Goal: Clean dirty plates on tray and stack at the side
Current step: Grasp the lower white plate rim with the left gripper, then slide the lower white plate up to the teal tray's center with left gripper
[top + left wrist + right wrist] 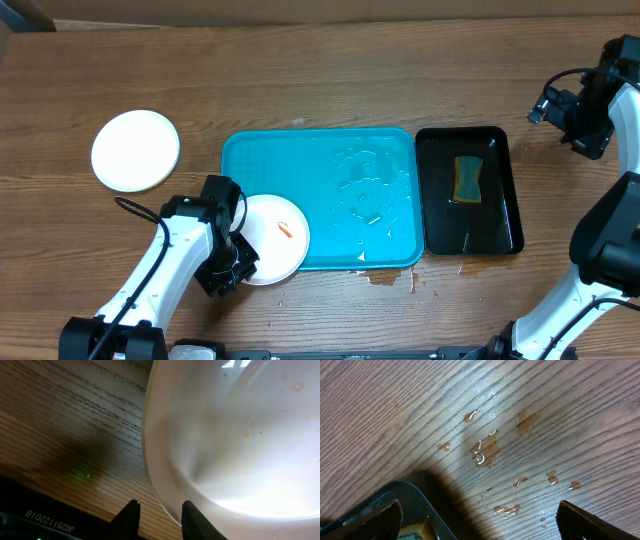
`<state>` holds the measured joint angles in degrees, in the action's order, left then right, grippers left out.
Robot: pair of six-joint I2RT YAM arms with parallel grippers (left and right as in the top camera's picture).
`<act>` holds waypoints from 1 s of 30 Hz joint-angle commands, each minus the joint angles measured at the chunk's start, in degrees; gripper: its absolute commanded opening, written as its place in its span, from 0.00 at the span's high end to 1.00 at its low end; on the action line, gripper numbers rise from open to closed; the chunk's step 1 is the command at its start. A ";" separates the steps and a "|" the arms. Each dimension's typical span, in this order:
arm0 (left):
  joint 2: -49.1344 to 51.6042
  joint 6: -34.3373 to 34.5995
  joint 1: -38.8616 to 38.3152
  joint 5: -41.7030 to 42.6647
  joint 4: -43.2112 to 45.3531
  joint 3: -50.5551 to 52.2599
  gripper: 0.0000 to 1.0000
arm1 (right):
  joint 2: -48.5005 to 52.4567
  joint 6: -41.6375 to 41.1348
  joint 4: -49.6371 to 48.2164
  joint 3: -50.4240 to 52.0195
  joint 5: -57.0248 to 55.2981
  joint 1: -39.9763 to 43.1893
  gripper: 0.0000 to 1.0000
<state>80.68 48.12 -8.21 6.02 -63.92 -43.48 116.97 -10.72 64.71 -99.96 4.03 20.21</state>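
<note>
A white plate [272,240] with an orange smear lies at the near left corner of the turquoise tray [330,150], overhanging onto the table. My left gripper [232,262] is at its left edge. In the left wrist view this plate [240,435] fills the right side, and the gripper [161,512] straddles its rim, jaws narrowed, with a strip of wood still showing between the outer finger and the rim. A second white plate [135,150] sits on the table at the far left. My right gripper [568,110] hangs wide open at the far right, holding nothing.
A black tray [500,200] with a sponge [467,178] stands right of the turquoise tray; its corner [415,505] shows in the right wrist view beside water drops [485,450] on the wood. The turquoise tray is wet, and a small puddle [385,278] lies at its front edge.
</note>
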 commanded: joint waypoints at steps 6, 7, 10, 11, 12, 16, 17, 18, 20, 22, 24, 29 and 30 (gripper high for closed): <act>-0.33 0.74 0.26 1.09 -0.66 0.39 0.72 | -0.57 -0.35 -0.17 -0.92 -0.35 0.07 0.00; -0.33 0.74 0.26 1.07 -0.72 0.39 0.73 | -0.55 -0.35 -0.17 -0.92 -0.35 0.07 0.00; -0.33 0.74 0.26 1.05 -0.70 0.46 0.78 | -0.57 -0.35 -0.17 -0.92 -0.35 0.07 0.00; -0.33 0.74 0.26 1.05 -0.68 0.55 0.78 | -0.55 -0.35 -0.17 -0.92 -0.35 0.07 0.00; -0.33 0.74 0.26 1.07 -0.66 0.70 0.78 | -0.57 -0.35 -0.17 -0.92 -0.35 0.07 0.00; -0.33 0.74 0.26 1.05 -0.28 1.73 0.69 | -0.55 -0.35 -0.17 -0.92 -0.35 0.07 0.00; -0.33 0.76 0.26 1.05 0.04 2.03 0.69 | -0.55 -0.35 -0.17 -0.92 -0.35 0.07 0.00; -0.33 0.74 0.26 1.05 0.39 2.27 0.69 | -0.55 -0.35 -0.17 -0.92 -0.35 0.07 0.00; -0.33 0.76 0.26 1.09 1.38 2.89 0.71 | -0.55 -0.35 -0.17 -0.92 -0.35 0.07 0.00; -0.33 0.76 0.26 1.07 1.97 3.21 0.74 | -0.55 -0.35 -0.17 -0.92 -0.35 0.07 0.00; -0.33 0.74 0.26 1.29 2.27 3.21 0.81 | -0.55 -0.35 -0.17 -0.92 -0.35 0.07 0.00; -0.33 0.57 0.26 1.36 2.34 3.06 0.87 | -0.55 -0.35 -0.17 -0.92 -0.35 0.07 0.00; -0.33 0.09 0.26 1.38 2.58 2.84 0.88 | -0.57 -0.35 -0.17 -0.92 -0.35 0.07 0.00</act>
<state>80.68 48.12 -8.21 6.92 -61.65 -40.84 116.97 -10.72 64.73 -99.96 4.03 20.21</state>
